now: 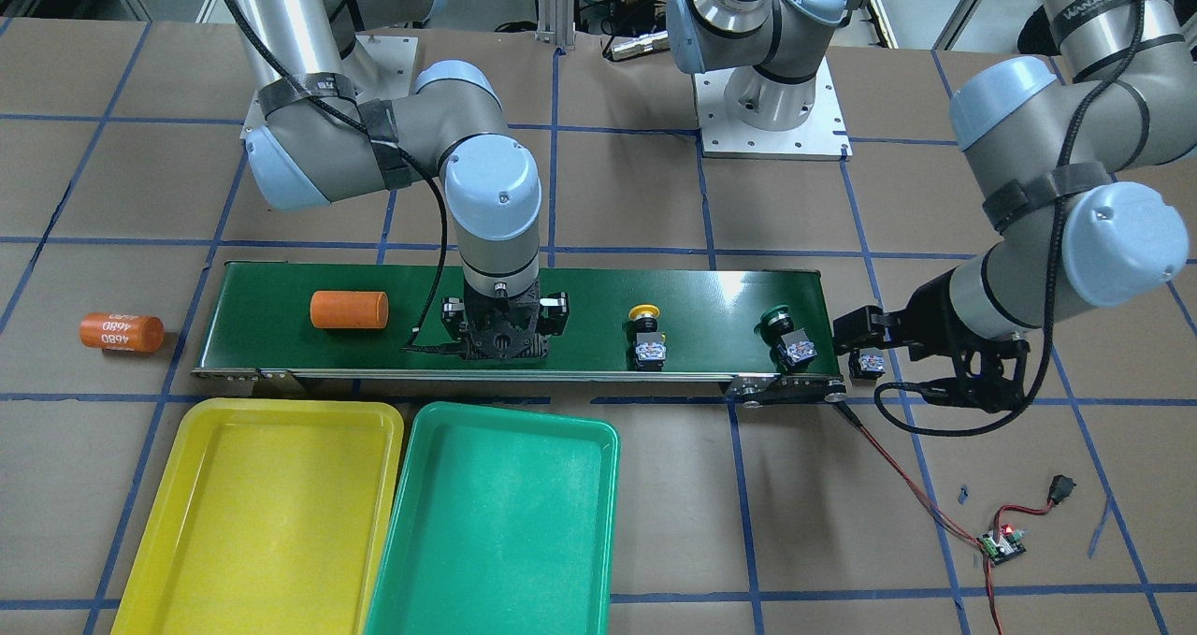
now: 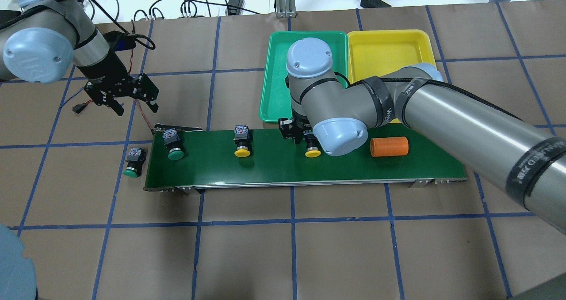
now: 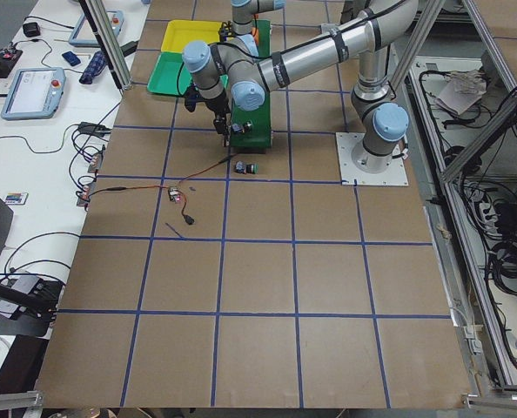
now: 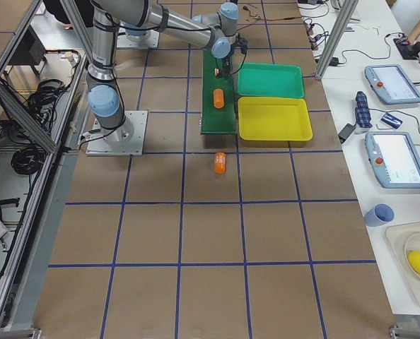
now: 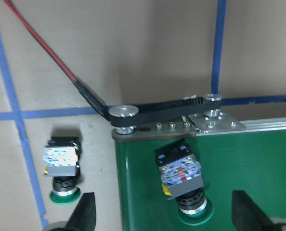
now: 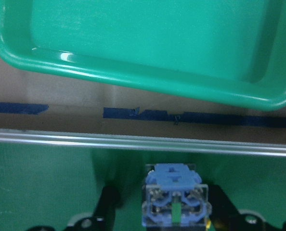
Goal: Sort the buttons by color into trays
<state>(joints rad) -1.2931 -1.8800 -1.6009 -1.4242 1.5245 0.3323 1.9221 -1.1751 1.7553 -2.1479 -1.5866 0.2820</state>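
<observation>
As the right pincer (image 1: 505, 340) stands spread astride a yellow button (image 6: 174, 207), it should close squarely on the body, lift straight, and swing to the yellow tray (image 1: 290, 406) diagonally ahead; the left pincer (image 2: 136, 105) hangs spread.

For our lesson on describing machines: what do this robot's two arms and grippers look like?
Both the left arm and right arm are silver-grey tubes with rounded joints capped in light blue. Black straps with white lettering hold a black cable along each. The left gripper and right gripper are black and open-framed, with two fingers.
</observation>
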